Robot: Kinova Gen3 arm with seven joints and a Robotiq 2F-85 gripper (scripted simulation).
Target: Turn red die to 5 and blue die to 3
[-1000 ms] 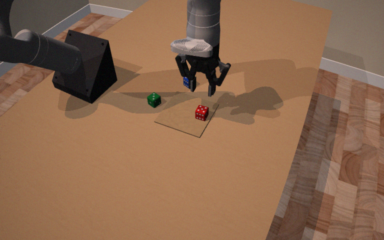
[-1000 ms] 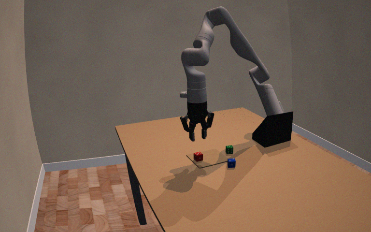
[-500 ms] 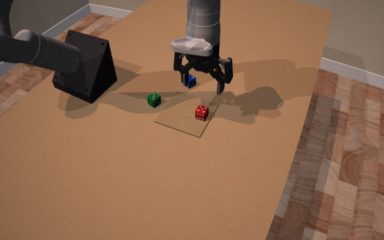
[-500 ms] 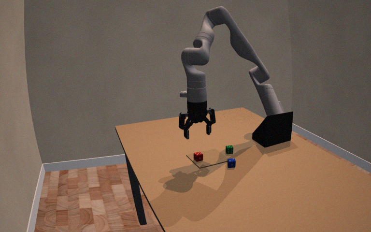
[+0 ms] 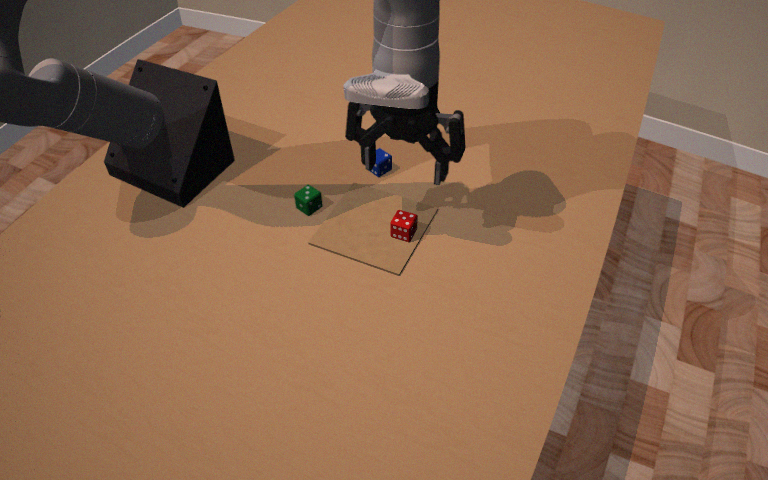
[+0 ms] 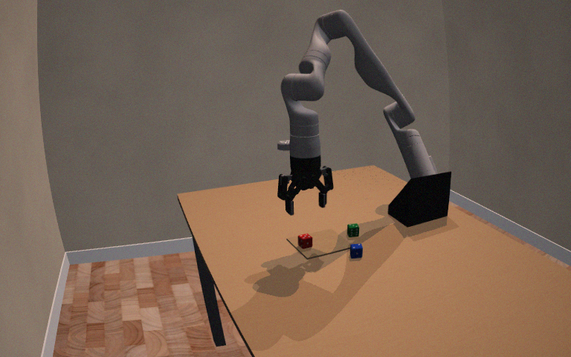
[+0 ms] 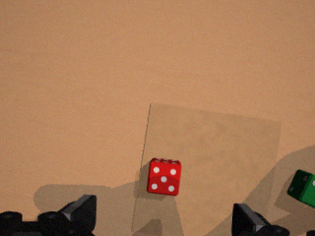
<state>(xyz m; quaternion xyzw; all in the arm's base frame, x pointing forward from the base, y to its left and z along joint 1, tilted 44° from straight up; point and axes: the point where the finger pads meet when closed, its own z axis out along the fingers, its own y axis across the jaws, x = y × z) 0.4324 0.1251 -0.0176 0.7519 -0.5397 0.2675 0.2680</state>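
Top view: our gripper (image 5: pixel 405 164) hangs in the upper middle of the frame with its jaws spread wide and nothing between them, well above the table (image 5: pixel 226 350). Below it, near the centre, the red die (image 5: pixel 403 225) sits on the mat (image 5: pixel 362 240), close to the mat's right edge but fully on it, and its upper face shows five pips, most plainly in the wrist view (image 7: pixel 164 176). We therefore judge the red die's part done. The blue die (image 5: pixel 381 162) lies off the mat, just beyond its far corner, partly hidden behind one finger in this view; in the exterior view it sits at the mat's right-hand corner (image 6: pixel 355 250). We cannot read its top face with certainty. The green die (image 5: pixel 308 199) rests to the left of the mat, apart from both others, and must not be disturbed. For the step in hand, we should centre the open jaws over the blue die, line them up square with two opposite side faces, descend straight, and close only when low enough to grip flat faces. We should approach from the side away from the green die, then roll the blue die to three and set it down on a bare part of the mat, clear of the red die.
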